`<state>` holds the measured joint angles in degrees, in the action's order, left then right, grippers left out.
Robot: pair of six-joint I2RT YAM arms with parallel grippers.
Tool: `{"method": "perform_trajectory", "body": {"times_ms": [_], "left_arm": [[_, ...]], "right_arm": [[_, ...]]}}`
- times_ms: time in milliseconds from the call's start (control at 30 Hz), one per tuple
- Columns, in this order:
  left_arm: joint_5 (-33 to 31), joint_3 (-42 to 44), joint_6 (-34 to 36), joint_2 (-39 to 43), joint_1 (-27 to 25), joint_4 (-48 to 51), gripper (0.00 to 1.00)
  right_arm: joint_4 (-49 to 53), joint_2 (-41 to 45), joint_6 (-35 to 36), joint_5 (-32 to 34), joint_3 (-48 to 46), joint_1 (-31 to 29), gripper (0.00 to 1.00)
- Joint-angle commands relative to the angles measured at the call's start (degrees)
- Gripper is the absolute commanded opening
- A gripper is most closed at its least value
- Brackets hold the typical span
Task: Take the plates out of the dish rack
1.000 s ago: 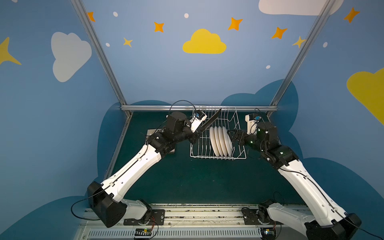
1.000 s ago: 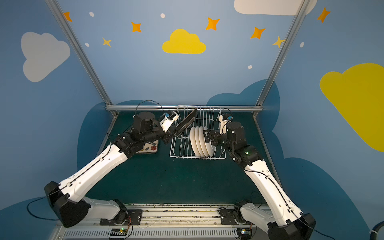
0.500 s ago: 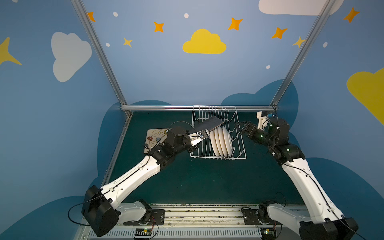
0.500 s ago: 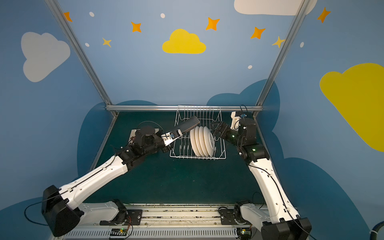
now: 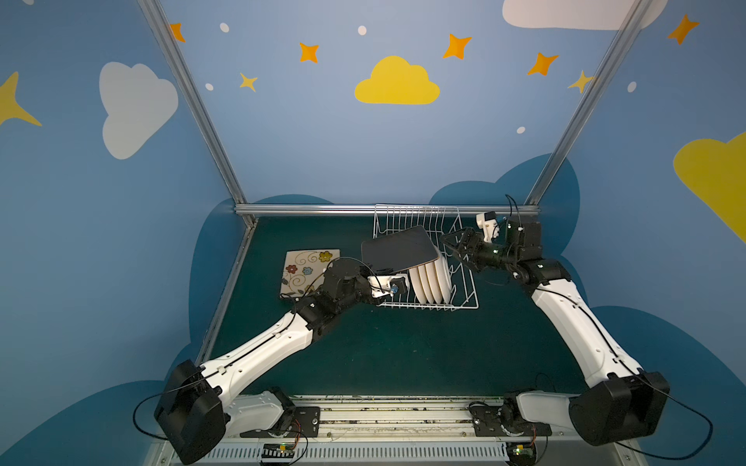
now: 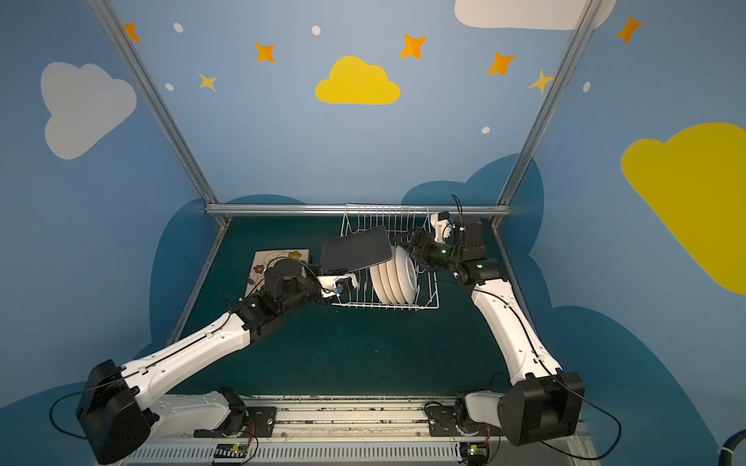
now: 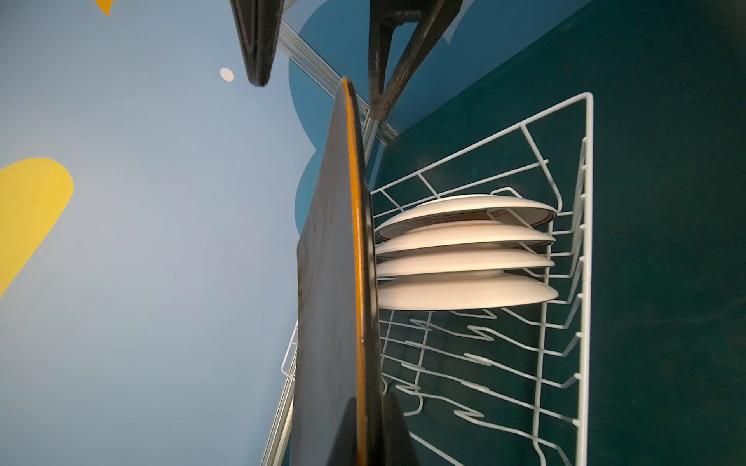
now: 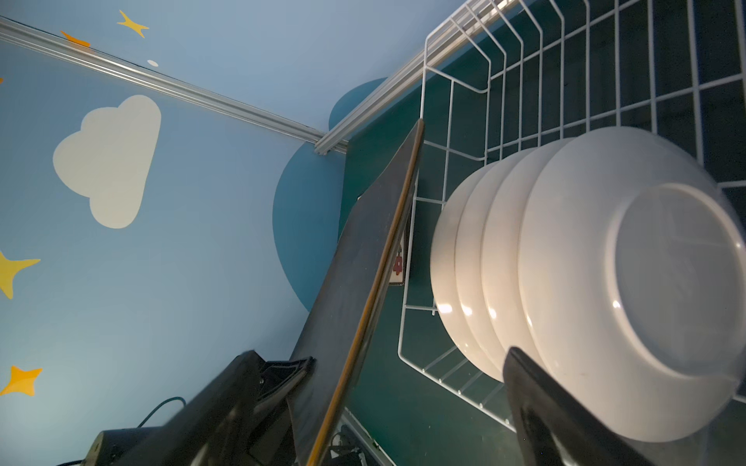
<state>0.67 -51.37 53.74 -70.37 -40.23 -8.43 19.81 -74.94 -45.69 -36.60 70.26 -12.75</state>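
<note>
This was a robot lab booth: aluminium frame (image 5: 383, 209), cloud-painted blue walls (image 5: 397, 82), green mat (image 5: 403, 355), front mounting rail (image 5: 387, 415).

Both top views look down from high over the worktop's (image 5: 383, 355) front edge, far out. Wrist views sit close, sharing the dish rack (image 7: 588, 242) and round plates (image 8: 605, 282).

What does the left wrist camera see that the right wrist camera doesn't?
Only the left wrist: a yellow cloud and the brown print on a round plate's face. Only the right wrist: a white cloud, yellow stars and a bit of a flowered plate. Both: the black plate clamped in the left gripper, and four round plates standing in the rack.
</note>
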Motion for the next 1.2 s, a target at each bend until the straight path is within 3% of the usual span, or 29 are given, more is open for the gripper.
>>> {"method": "perform_trajectory", "body": {"times_ms": [0, 400, 567, 1167], "left_arm": [[0.08, -1.38, 6.05, 4.36, -0.45, -15.06, 0.03], [1.27, 1.54, 11.09, 4.8, -2.5, -17.44, 0.03], [0.92, 1.87, 13.23, 4.53, -3.92, -16.8, 0.03], [-0.96, 3.67, 12.32, 4.04, -4.23, -19.69, 0.03]], "right_arm": [[-1.02, -1.01, -1.18, -3.03, 1.93, -0.36, 0.93], [0.76, -5.5, 0.28, -2.56, 3.54, -4.64, 0.84], [2.48, -7.08, 1.19, -2.32, 4.76, -6.05, 0.74], [3.54, -8.23, 0.87, -3.25, 4.7, -7.2, 0.25]]}}
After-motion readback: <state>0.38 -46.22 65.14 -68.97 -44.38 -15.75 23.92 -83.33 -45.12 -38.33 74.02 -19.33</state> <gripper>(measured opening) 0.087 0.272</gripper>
